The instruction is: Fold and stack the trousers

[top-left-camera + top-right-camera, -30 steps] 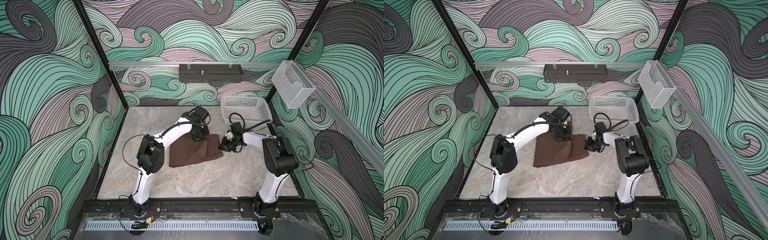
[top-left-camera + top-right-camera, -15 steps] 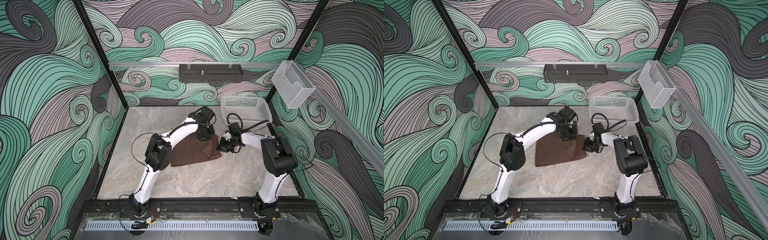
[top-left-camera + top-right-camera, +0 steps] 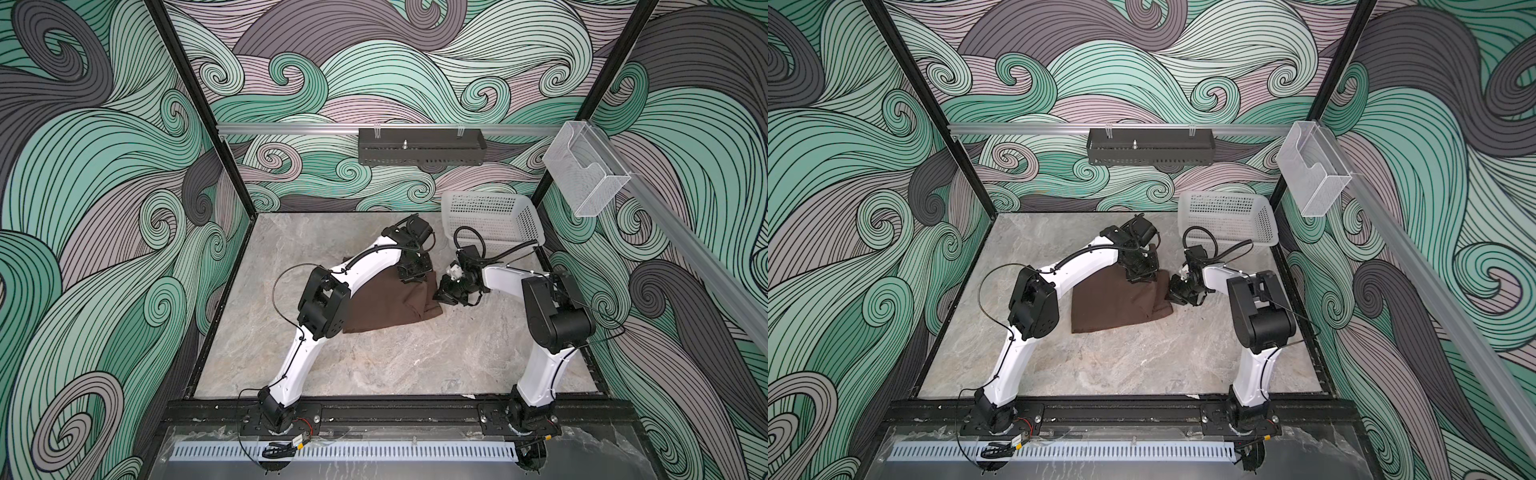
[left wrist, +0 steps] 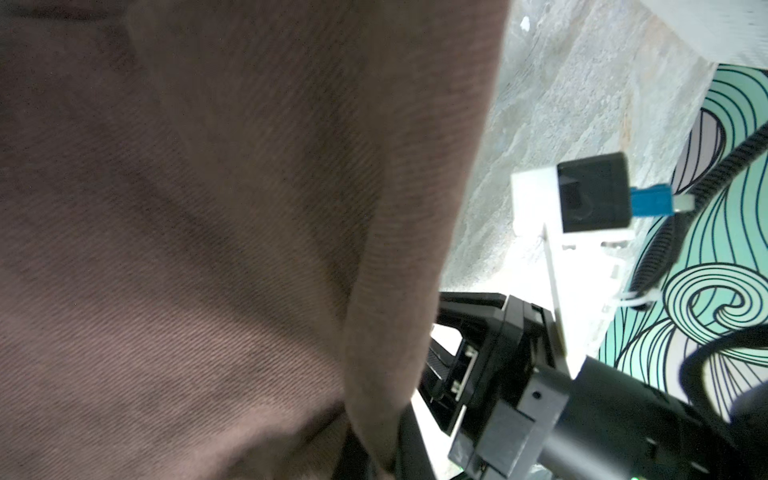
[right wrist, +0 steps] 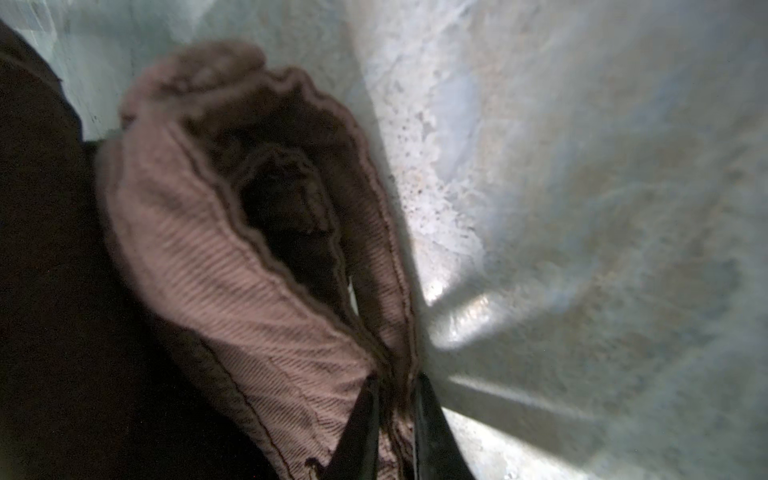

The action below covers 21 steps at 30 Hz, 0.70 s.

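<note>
The dark brown trousers [image 3: 386, 307] [image 3: 1113, 303] lie folded in a broad slab at the middle of the stone table. My left gripper [image 3: 409, 280] [image 3: 1138, 278] hangs over the slab's far right part, shut on a raised fold. In the left wrist view the trousers [image 4: 208, 208] fill the left and middle, and the jaws show at the bottom. My right gripper [image 3: 440, 296] [image 3: 1173, 291] is at the slab's right end. In the right wrist view its dark fingers [image 5: 365, 415] pinch the stitched hem of the trousers [image 5: 249, 270], which curls open in layers just above the table.
A white mesh basket [image 3: 494, 216] [image 3: 1225, 216] stands tilted at the back right corner, just behind the right arm. A black shelf [image 3: 419, 147] hangs on the back wall. A clear holder [image 3: 582, 174] is fixed to the right rail. Bare table [image 3: 395, 365] lies in front of the cloth.
My left arm has swung to the right and its gripper has come nearer along the cloth. The right gripper has shifted slightly left. The slab's right end has bunched up between them.
</note>
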Motion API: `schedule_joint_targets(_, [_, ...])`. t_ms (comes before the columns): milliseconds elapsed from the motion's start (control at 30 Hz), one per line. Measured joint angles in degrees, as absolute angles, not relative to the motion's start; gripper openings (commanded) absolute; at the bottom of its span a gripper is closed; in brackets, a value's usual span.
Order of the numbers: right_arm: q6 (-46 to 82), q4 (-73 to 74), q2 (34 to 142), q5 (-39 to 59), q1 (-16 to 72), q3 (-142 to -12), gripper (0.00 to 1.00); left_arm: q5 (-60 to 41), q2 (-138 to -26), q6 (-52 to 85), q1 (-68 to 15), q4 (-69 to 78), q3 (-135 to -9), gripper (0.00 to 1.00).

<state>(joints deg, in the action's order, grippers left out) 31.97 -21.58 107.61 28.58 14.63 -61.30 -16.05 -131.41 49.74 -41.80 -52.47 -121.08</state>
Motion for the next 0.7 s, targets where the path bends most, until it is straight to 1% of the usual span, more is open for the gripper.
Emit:
schedule_joint_targets(300, [31.97,-21.63,107.61,28.56,14.63,-61.30,0.15,-17.23,-133.80,51.07,-41.82,-50.94,-121.16,0.00])
schedule_joint_targets(333, [31.97,-21.63,107.61,28.56,14.63,-61.30,0.15,-17.30,-133.80,51.16,-41.82,-50.89,-121.16,0.04])
schedule_joint_targets(400, [31.97,-21.69,107.48,28.51,14.68,-61.30,0.16,-17.47,-133.80,51.33,-41.82,-50.76,-121.16,0.17])
schedule_joint_targets(500, [31.90,-22.79,106.50,27.73,14.81,-61.19,0.25,-18.48,-133.80,51.53,-41.82,-49.80,-121.16,0.36])
schedule_joint_targets(533, [31.94,-23.57,105.65,27.11,14.85,-61.10,0.27,-18.85,-133.78,51.66,-41.82,-49.21,-121.23,0.41])
schedule_joint_targets(633, [31.88,-26.48,100.77,24.10,14.76,-60.58,0.35,-19.59,-133.34,51.62,-41.87,-47.81,-121.25,0.49])
schedule_joint_targets(700, [31.77,-28.69,95.92,21.02,14.57,-60.64,0.36,-19.81,-132.33,51.40,-41.87,-47.66,-121.21,0.51])
